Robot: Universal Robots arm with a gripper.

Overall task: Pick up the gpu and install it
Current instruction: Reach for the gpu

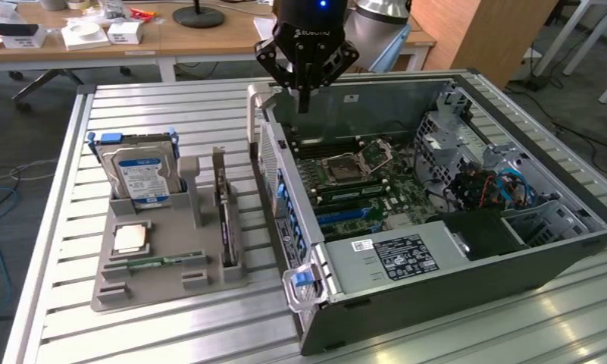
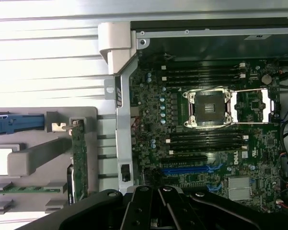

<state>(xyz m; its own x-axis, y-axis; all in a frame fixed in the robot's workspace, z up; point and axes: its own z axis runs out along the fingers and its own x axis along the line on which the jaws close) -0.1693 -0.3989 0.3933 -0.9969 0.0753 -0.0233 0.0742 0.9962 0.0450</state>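
Note:
The gpu [image 1: 222, 208] stands on edge in a slot of the grey holder [image 1: 167, 284] at the exterior view's left, a thin dark card beside the open computer case [image 1: 465, 262]. In the wrist view the gpu [image 2: 79, 158] appears edge-on as a narrow green board. My gripper [image 1: 303, 105] hangs above the case's back left corner, well away from the card, shut with nothing between its fingers. In the wrist view my gripper [image 2: 158, 203] shows dark fingers closed together over the motherboard [image 2: 148, 96].
The holder also carries a silver hard drive [image 1: 142, 176] with blue rails, a square processor [image 1: 131, 239] and a green RAM stick [image 1: 161, 262]. Inside the case lie the open processor socket [image 2: 211, 108], memory slots and a blue expansion slot [image 2: 187, 170]. Desks stand behind the slatted table [image 1: 161, 102].

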